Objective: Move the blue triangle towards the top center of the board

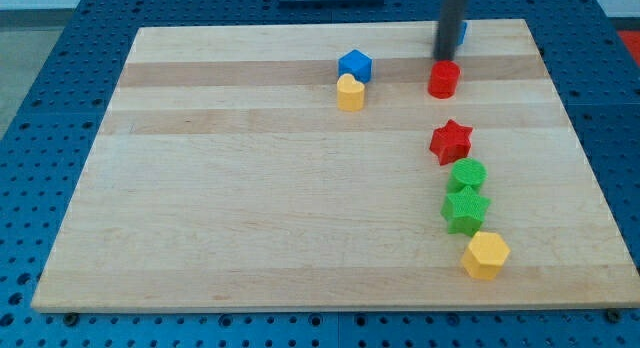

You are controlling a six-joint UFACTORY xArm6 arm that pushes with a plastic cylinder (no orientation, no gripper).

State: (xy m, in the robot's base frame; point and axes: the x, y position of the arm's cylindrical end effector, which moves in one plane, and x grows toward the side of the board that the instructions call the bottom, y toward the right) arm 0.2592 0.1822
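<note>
No jaws on this rig, so nothing to call spread or pressed together: just a dark rod ending in my tip (443,57). Tip sits near the board's (250,218) top edge, right of centre, just above the red cylinder (443,79). Blue triangle (461,32) is mostly hidden behind the rod; only a blue sliver shows at the rod's right side, close to the top edge. Shape can't be confirmed from that sliver.

Progress, as a judgement: triangle is already at the top but sits right of centre, so a leftward push along the top edge is left. Tip looks to be on its left or front side, wrong for that push; can't tell if touching.

Rod comes down from the view's top, near vertical.

Others: blue cube (354,65) touching yellow block (350,92) near top centre; red star (450,141), green cylinder (467,174), green star (465,209), yellow hexagon (486,255) run down the right side.
</note>
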